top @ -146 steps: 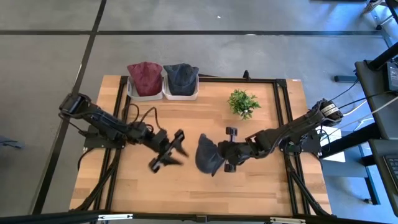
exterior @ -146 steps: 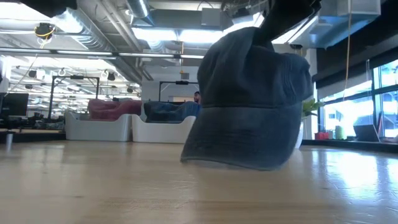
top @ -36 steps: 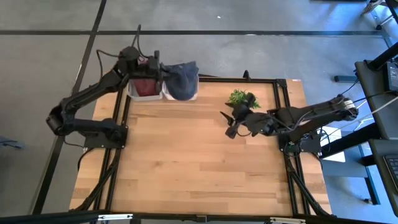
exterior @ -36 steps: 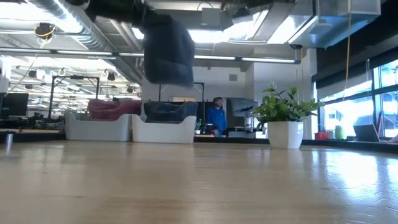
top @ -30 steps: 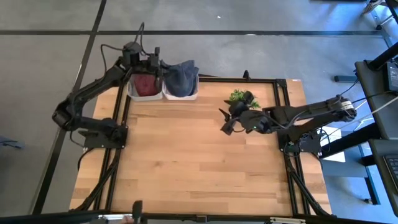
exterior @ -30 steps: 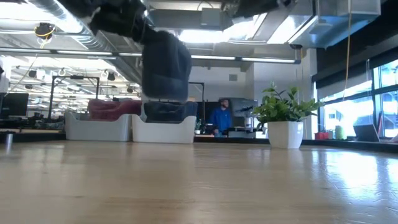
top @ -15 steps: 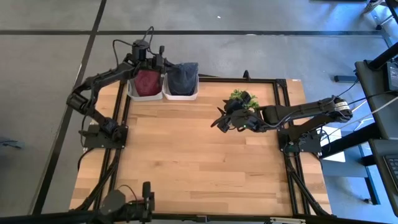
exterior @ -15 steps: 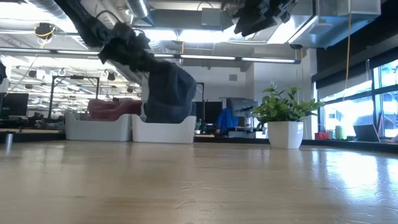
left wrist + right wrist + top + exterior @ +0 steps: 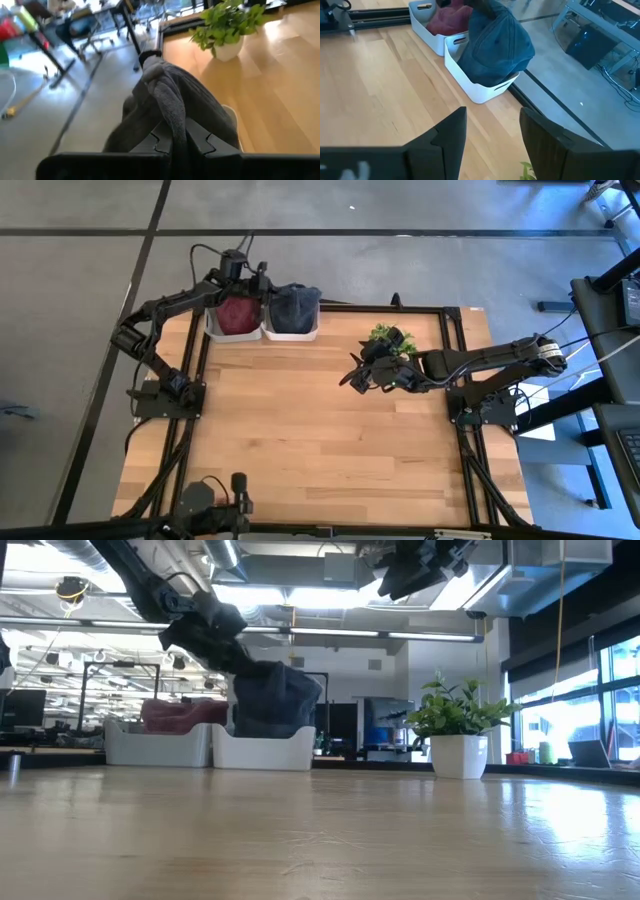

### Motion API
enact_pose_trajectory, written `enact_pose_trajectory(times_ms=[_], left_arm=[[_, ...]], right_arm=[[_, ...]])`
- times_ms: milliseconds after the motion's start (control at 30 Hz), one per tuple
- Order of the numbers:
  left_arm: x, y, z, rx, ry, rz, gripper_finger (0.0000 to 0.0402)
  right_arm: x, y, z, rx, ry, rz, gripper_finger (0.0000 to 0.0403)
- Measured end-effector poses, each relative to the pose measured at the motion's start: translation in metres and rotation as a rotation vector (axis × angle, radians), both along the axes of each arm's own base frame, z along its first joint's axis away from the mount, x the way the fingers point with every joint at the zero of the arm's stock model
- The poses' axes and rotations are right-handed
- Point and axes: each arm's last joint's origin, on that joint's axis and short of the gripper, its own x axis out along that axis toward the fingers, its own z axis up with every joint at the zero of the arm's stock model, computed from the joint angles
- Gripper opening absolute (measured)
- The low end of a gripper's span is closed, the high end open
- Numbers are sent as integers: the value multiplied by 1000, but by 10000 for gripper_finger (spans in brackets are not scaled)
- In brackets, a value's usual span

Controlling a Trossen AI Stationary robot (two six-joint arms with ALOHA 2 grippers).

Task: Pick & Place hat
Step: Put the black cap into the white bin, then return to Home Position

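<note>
**One hat at the bin: placement step**

One blue hat (image 9: 294,304) is gripped by the left gripper (image 9: 262,288), whose fingers are clamped on a fold of the fabric. The hat sits partly inside the right-hand white bin (image 9: 291,332) at the table's far edge, just beside the bin holding red hats (image 9: 237,313). Judgement: the placing step is in hand and nearly complete. The next move calls for opening the fingers and lifting clear without dragging the fabric out.

The right gripper (image 9: 352,376) waits above the table near the potted plant (image 9: 389,338), its fingers spread with nothing between them.

View differences:
- The left wrist view shows the fabric pinched between the fingers (image 9: 197,137); the high view does not.
- The right wrist view shows the hat's crown bulging over the bin rim (image 9: 492,86).
- The low view shows the hat (image 9: 270,698) low at the bin.
</note>
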Motion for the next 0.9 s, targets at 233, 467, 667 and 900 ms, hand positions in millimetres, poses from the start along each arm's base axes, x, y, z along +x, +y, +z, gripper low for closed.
enact_pose_trajectory(times_ms=[233,467,667,900], left_arm=[[1,1,-1,-107,5,108,20],[1,1,-1,-111,5,122,43],[-4,-1,16,-81,-47,165,99],[-16,-7,41,-77,-113,240,144]], right_arm=[[0,0,-1,-3,9,1,185],[-1,0,-1,-2,10,0,185],[-2,1,0,18,6,14,185],[-1,4,-2,111,20,110,185]])
